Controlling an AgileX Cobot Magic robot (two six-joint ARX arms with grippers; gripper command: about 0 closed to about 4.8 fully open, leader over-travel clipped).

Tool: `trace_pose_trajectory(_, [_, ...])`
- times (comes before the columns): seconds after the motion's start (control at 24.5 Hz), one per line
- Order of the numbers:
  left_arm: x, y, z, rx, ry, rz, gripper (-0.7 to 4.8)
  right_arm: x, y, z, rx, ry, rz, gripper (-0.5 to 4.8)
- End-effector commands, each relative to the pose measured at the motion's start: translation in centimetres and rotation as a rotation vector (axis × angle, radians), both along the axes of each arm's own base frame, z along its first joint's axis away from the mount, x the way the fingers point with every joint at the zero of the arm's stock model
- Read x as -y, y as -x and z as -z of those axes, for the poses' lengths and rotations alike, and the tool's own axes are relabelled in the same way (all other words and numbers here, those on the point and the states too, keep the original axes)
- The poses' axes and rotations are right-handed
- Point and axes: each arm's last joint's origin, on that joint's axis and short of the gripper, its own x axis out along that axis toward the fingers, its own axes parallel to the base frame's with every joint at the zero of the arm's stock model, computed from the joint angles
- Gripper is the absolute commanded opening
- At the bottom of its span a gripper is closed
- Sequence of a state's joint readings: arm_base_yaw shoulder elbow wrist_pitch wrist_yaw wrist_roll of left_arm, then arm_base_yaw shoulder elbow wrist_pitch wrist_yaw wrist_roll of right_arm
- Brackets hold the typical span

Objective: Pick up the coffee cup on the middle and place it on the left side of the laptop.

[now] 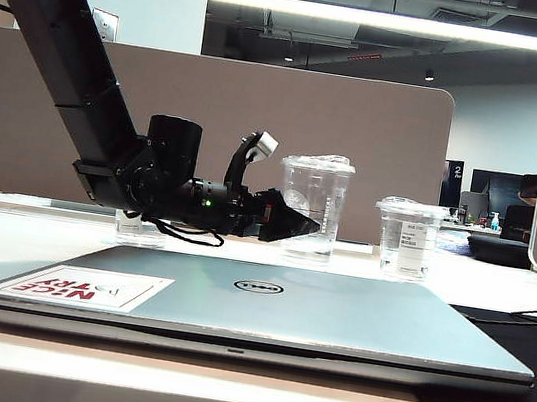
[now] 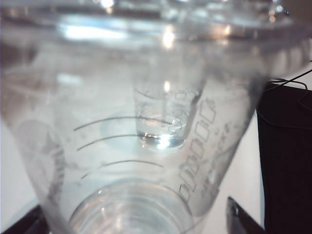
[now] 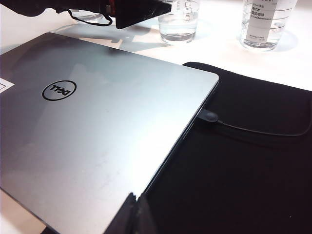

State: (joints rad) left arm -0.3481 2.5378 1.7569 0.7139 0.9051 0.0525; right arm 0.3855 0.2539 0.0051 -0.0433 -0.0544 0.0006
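Behind the closed silver-grey Dell laptop (image 1: 263, 306), around its 12 o'clock, our wide-open left gripper (image 1: 296, 222) brackets the tall clear lidded coffee cup (image 1: 312, 208); we reckon squeezing could crush or tip it, while the right gripper (image 3: 134, 214), parked over the laptop, has its jaws shut on nothing.

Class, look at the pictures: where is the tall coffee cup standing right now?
In the exterior view the coffee cup stands mid-table behind the laptop, left of a shorter labelled cup, with the open left gripper reaching its side.

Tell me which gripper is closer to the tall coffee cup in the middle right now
Left. The left gripper, jaws open, is right at the coffee cup, which fills its wrist view. The right gripper hangs over the laptop's near edge, well short of the cup.
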Motion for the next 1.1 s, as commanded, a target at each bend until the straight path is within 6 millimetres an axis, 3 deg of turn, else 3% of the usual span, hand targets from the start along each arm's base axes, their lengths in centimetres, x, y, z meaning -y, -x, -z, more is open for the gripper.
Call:
trace_pose_trajectory(0.04, [0.0,-0.2,-0.7,0.054,0.001,0.008,4.79,0.0,-0.1,0.1,-0.001,0.001,-0.002,-0.05])
trace_pose_trajectory(0.37, [0.1,-0.4,-1.0,0.028,-0.003,-0.008,4.79,-0.1,-0.1,0.1,-0.005,0.003,-0.002,-0.05])
trace_pose_trajectory(0.73, [1.0,-1.4,-3.2,0.016,-0.04,0.02,4.79,-0.1,-0.1,0.1,-0.005,0.003,-0.002,-0.05])
trace_pose_trajectory(1.1, [1.5,-1.3,-1.9,0.006,-0.063,0.002,4.79,-0.1,-0.1,0.1,-0.005,0.003,-0.003,-0.05])
